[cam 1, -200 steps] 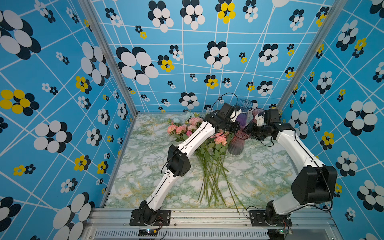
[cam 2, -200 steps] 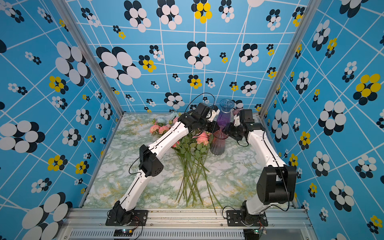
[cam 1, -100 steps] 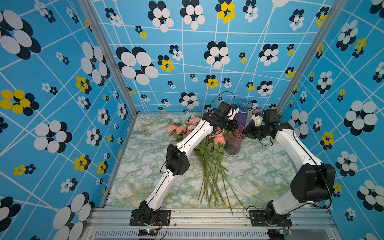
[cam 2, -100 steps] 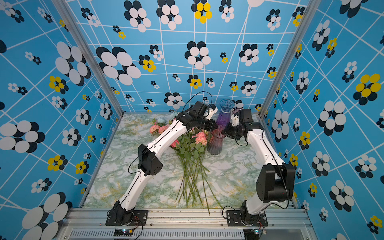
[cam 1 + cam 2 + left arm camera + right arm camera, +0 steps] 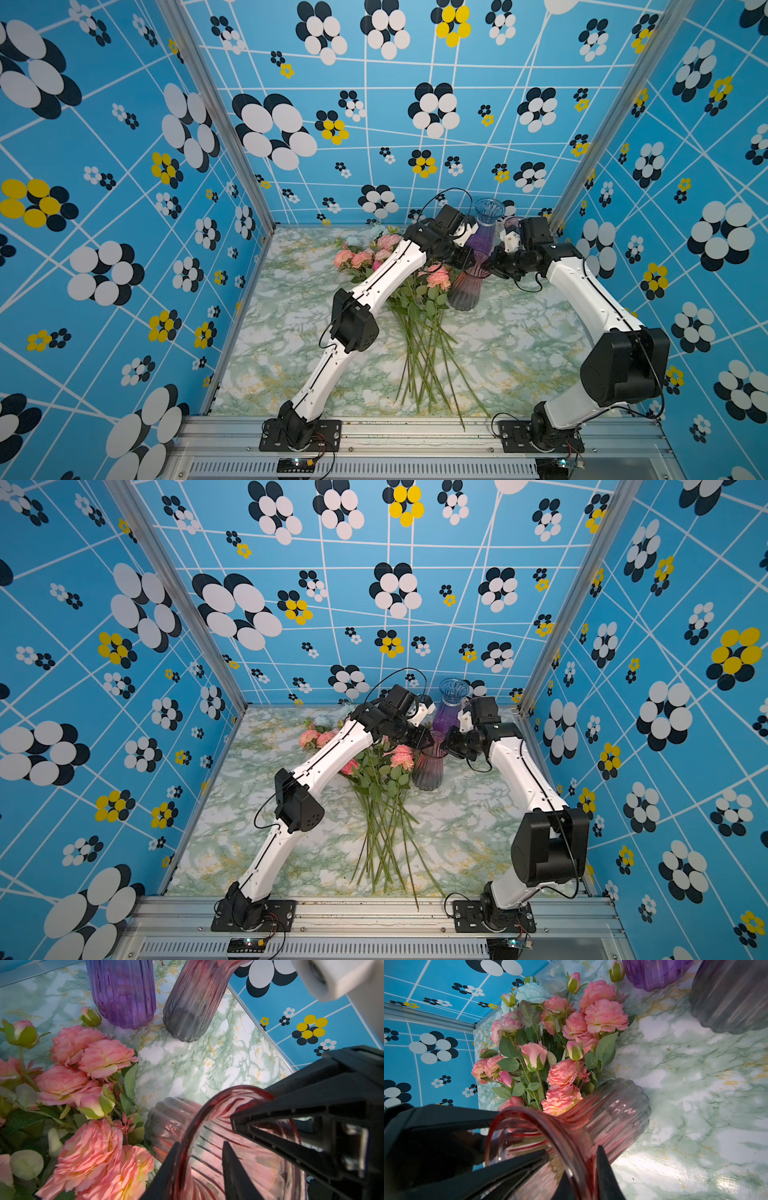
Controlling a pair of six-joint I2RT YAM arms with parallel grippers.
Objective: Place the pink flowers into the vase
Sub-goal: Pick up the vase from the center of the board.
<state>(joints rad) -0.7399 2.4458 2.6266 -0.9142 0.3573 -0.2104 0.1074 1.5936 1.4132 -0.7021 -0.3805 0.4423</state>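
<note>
Table (image 5: 519,345), robot base taken as 6 o'clock. Nearest: the bare stem ends of the pink flowers (image 5: 417,309), fanned out towards 6. The bunch lies flat on the marble, with leaves mid-length and heads towards 11, and none are in a vase yet. Just beside the heads, at 3 o'clock of them, stands the pink vase (image 5: 465,286), ribbed glass with a flared mouth. Left gripper (image 5: 200,1145) straddles the rim at its 9 o'clock side, one finger inside and one outside, with slack showing, so it is not clamped. Right gripper (image 5: 573,1150) pinches the rim wall from the 3 o'clock side. Further back, towards 12, are a purple vase (image 5: 122,993) and a grey vase (image 5: 193,1005), and pale blue flowers (image 5: 531,991) lie beyond the pink heads. Judgement: the flowers are light, with soft, bulky heads and thin, springy, crossed stems, so lifting one may drag its neighbours. Take hold on bare stem below the leaves. The glass is slick and breakable.
</note>
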